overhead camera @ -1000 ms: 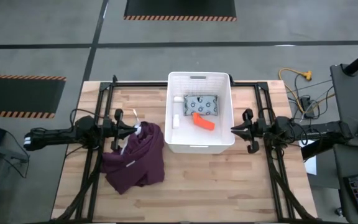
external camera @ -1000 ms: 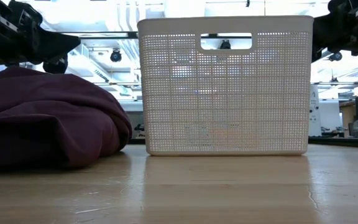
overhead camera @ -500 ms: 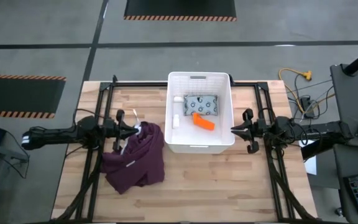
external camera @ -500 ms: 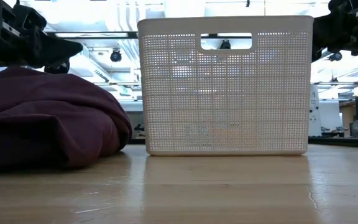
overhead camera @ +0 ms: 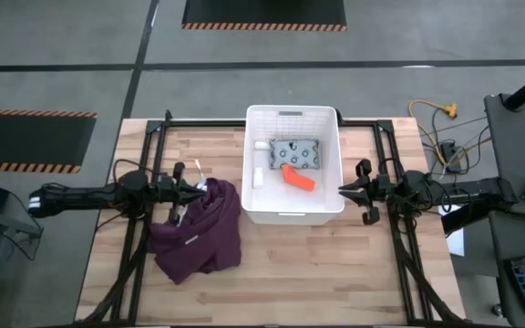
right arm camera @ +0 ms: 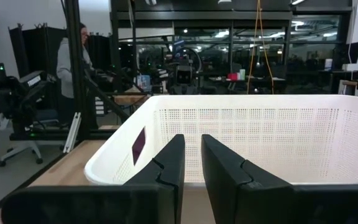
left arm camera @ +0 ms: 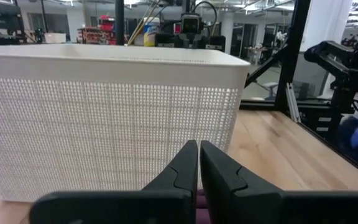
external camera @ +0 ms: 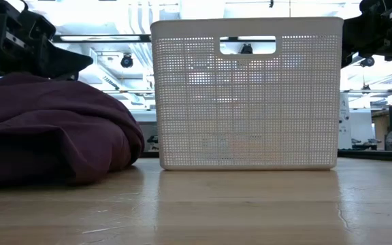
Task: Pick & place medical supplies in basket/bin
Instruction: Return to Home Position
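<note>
The left gripper point(overhead camera: 192, 189), fingers pressed together and empty, is dipping slightly over the crumpled maroon cloth garment point(overhead camera: 199, 235), clear of the slatted white plastic tub point(overhead camera: 292, 112), which is holding the dotted grey packet point(overhead camera: 297, 152), orange tube piece point(overhead camera: 299, 179) and two tiny white bottles point(overhead camera: 257, 176); the sorting looks finished. The right gripper point(overhead camera: 344, 190), narrowly parted and empty, is hovering just beside the tub's right wall, with bare wooden table point(overhead camera: 326, 273) in front.

No legible lettering, brand, number or sign is found in any view. The grey packet point(overhead camera: 296, 152) in the white bin point(overhead camera: 293, 217) shows dark dots only, no readable print. The maroon cloth point(overhead camera: 199, 232) carries a small pale tag, too small to read. The floor mats point(overhead camera: 31, 141) have orange-and-black edge stripes, no wording.
</note>
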Robot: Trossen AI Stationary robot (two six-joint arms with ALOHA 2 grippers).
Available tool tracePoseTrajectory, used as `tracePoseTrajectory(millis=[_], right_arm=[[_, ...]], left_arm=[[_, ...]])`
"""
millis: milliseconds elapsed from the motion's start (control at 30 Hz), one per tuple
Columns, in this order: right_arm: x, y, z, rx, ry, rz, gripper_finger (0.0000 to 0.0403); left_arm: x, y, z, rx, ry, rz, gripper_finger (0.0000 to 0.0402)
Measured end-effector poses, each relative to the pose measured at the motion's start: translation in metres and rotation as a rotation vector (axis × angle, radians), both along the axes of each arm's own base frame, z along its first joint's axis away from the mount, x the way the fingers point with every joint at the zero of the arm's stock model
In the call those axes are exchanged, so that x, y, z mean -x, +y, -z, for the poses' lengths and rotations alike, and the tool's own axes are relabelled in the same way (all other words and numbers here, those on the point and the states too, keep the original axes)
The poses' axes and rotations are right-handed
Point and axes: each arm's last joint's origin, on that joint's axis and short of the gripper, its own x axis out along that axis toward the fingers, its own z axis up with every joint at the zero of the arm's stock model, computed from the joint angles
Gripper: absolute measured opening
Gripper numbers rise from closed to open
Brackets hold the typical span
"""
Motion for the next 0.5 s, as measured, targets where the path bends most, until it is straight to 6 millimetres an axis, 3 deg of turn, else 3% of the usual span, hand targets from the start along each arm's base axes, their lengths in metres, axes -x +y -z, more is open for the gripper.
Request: tracePoseTrajectory(millis=[500], right_arm=[[0.0000,0.0000,0.0002,-0.001,0.001,0.001,0.0047]], left_arm=[[-0.0037,0.0004,0.0058,0.006,0.061,0.000,0.0001]])
